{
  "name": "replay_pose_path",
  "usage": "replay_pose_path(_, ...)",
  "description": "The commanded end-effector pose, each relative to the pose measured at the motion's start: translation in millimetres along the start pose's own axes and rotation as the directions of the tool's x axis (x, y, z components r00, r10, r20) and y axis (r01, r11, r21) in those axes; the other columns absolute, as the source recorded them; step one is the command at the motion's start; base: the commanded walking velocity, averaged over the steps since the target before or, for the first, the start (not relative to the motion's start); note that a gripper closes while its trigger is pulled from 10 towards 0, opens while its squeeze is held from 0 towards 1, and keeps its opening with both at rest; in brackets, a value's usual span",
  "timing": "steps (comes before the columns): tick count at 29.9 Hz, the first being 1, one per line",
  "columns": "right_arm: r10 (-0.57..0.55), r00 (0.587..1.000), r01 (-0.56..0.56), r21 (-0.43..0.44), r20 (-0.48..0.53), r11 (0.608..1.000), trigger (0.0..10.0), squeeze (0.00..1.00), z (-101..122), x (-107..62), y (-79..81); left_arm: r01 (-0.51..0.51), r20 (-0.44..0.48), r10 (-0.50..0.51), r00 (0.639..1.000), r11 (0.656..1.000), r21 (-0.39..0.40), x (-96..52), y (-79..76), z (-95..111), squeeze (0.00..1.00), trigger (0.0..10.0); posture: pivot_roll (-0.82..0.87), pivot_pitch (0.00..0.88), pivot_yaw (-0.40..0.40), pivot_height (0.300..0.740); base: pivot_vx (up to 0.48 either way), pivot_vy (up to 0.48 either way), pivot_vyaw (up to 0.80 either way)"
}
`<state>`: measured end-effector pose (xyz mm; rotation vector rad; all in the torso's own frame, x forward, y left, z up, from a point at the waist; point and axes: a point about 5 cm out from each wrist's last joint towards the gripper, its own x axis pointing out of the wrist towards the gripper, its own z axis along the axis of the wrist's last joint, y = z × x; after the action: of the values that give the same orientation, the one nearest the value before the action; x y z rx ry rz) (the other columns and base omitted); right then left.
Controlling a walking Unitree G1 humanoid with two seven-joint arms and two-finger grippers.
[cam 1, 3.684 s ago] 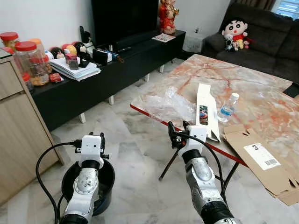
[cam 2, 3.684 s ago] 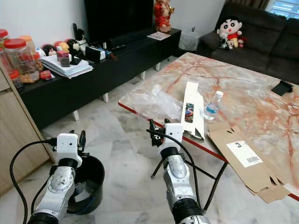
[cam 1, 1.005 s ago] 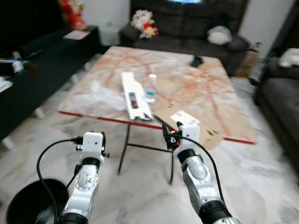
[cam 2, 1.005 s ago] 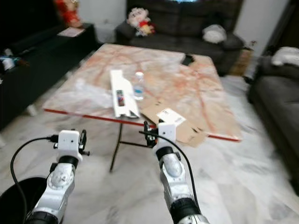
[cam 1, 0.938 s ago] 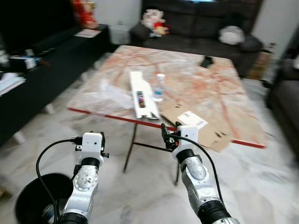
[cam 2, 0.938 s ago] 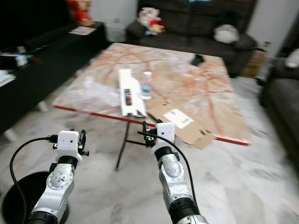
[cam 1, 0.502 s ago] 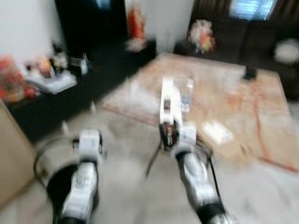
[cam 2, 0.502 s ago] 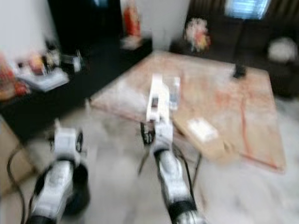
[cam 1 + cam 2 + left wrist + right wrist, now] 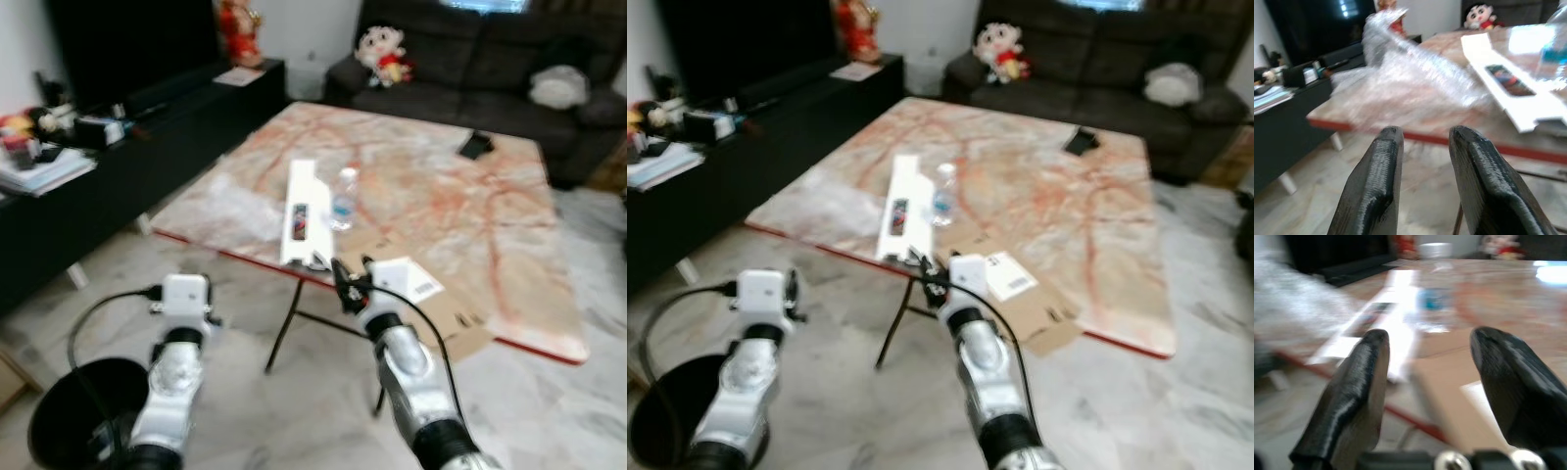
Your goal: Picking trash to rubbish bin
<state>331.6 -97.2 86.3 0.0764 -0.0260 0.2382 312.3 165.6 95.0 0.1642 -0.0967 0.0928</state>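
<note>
On the marble table (image 9: pixel 470 225) lie crumpled clear plastic wrap (image 9: pixel 230 201), a long white box (image 9: pixel 299 211), a small plastic bottle (image 9: pixel 343 194) and flattened cardboard (image 9: pixel 436 299) hanging over the near edge. The black rubbish bin (image 9: pixel 64 421) stands on the floor at lower left. My right gripper (image 9: pixel 351 269) is open and empty, held just short of the table's near edge, in line with the white box (image 9: pixel 1376 313) and bottle (image 9: pixel 1432 298). My left gripper (image 9: pixel 1422 142) is open by a narrow gap, empty, and faces the plastic wrap (image 9: pixel 1410 83) from just above table height.
A low black TV cabinet (image 9: pixel 118 147) with books and small items runs along the left. A dark sofa (image 9: pixel 490 49) with a doll stands behind the table. A black flat object (image 9: pixel 477 145) lies on the table's far side. Marble floor spreads around the folding table legs (image 9: pixel 284 328).
The camera has swung about, from the bin and cabinet towards the table, so the whole scene has shifted. Both arms keep the same raised pose, with nothing in either gripper.
</note>
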Motion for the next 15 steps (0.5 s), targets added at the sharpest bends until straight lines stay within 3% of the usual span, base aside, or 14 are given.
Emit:
replay_pose_path(1,0.036,0.999,-0.037,0.012,0.018,0.999,10.0,0.0,6.1,5.5,13.5,-0.028,0.013,0.027,1.0,1.0,0.013,1.8,12.5,2.2,0.0,10.0,0.18,0.0,-0.064,0.74,0.304,0.0,0.0)
replay_pose_path(3,0.032,0.999,-0.032,0.014,0.017,0.999,10.0,0.0,5.8,5.5,13.0,-0.008,0.023,0.008,1.0,1.0,0.011,0.9,11.6,2.8,0.0,10.0,0.18,0.0,-0.064,0.74,0.287,0.0,0.0)
replay_pose_path(15,0.002,1.0,-0.003,0.026,0.031,1.0,10.0,0.0,7.8,5.4,8.6,0.015,0.032,-0.015,0.999,1.0,-0.005,0.0,6.5,5.2,0.0,10.0,0.19,0.0,-0.069,0.74,0.0,0.0,0.0)
